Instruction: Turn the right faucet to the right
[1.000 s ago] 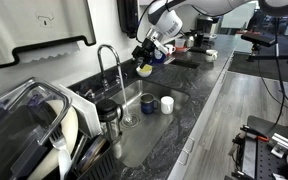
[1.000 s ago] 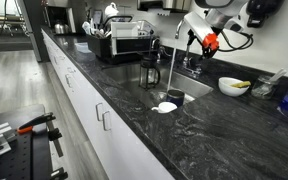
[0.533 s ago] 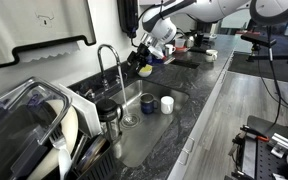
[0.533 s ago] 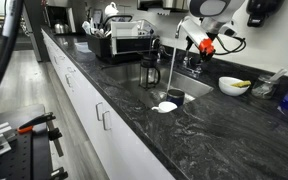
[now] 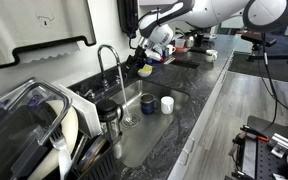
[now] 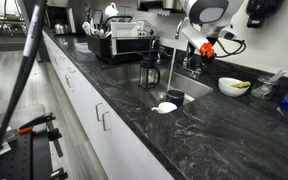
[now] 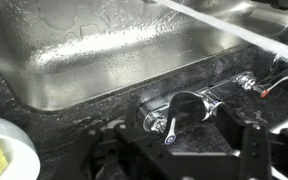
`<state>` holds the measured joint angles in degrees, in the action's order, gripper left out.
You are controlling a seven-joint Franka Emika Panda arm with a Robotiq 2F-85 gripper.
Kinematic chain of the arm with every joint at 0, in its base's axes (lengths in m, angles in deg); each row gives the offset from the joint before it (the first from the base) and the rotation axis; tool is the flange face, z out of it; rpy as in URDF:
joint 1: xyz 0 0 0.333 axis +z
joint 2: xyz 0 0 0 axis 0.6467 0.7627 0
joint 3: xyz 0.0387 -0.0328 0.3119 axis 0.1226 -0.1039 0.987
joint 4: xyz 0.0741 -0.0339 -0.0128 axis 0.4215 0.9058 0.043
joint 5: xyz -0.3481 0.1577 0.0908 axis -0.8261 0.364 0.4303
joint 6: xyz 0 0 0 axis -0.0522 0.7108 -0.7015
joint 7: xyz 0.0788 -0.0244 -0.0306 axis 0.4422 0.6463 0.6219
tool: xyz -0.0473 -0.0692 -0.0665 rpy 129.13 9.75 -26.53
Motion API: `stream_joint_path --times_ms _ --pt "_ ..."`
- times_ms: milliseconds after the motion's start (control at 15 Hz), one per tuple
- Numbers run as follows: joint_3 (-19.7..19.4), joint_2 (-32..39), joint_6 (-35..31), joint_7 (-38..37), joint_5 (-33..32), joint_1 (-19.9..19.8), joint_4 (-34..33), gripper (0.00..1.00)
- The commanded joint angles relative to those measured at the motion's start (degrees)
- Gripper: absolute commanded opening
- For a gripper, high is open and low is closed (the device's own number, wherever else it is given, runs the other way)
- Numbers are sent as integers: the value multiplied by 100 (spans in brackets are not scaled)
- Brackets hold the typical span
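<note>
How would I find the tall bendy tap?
Look at the steel sink sunk in the dark counter. At its wall-side edge stands the faucet. It is a thin shiny pipe arching high, far taller than the cups below.

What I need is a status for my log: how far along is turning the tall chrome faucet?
Done: only the approach; the open tool hangs beside the tall chrome gooseneck faucet, above its base in the wrist view. In hand: lining up, nothing gripped. Left: contacting the faucet, which arches over the steel sink, and swinging it right.
</note>
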<state>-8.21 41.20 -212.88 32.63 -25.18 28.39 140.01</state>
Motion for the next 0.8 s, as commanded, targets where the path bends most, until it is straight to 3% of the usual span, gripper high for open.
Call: stream_joint_path --times_ms 0,67,133,267,400,533,733 --pt "136 309 -41 -155 -191 -3 -400 53" --pt "171 360 -30 -150 -206 -1 -463 57" --pt "229 420 -19 -117 -193 -11 -527 85" --pt "309 466 2 -93 -180 -11 -629 84" --pt "373 519 25 -83 -180 -4 -724 96" --pt "436 565 52 -86 -186 3 -812 100" --pt "183 588 30 -438 -507 186 -860 100"
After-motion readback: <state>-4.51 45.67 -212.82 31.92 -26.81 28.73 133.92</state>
